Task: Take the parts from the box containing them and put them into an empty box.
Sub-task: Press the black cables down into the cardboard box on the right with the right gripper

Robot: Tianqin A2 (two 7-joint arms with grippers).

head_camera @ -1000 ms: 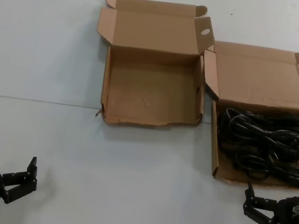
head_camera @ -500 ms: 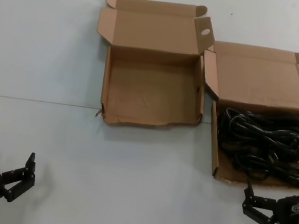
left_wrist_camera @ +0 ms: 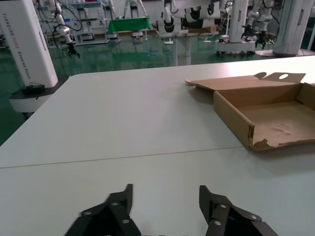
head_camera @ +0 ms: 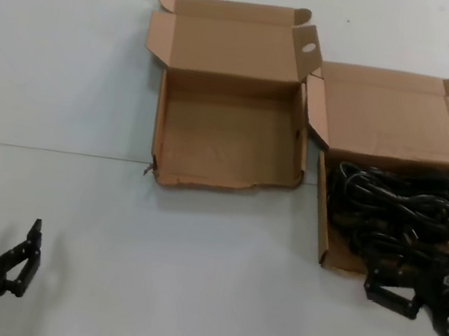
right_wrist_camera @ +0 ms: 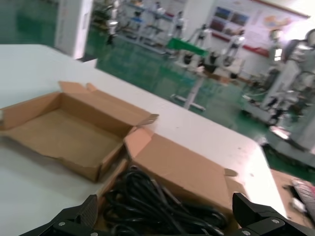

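Since a second ago, the right pincer (head_camera: 421,285) has moved up to the near edge of the box containing them (head_camera: 323,220), fingers spread apart, above the parts (head_camera: 394,217) coiled inside. Beside it on the counter (head_camera: 201,303) sits an empty box (head_camera: 230,138). Left pincer (head_camera: 0,246) hovers, fingers apart, near the front.

Head camera looks steeply down; both wrist cameras look low across, sharing the ragged-walled box (head_camera: 228,138).
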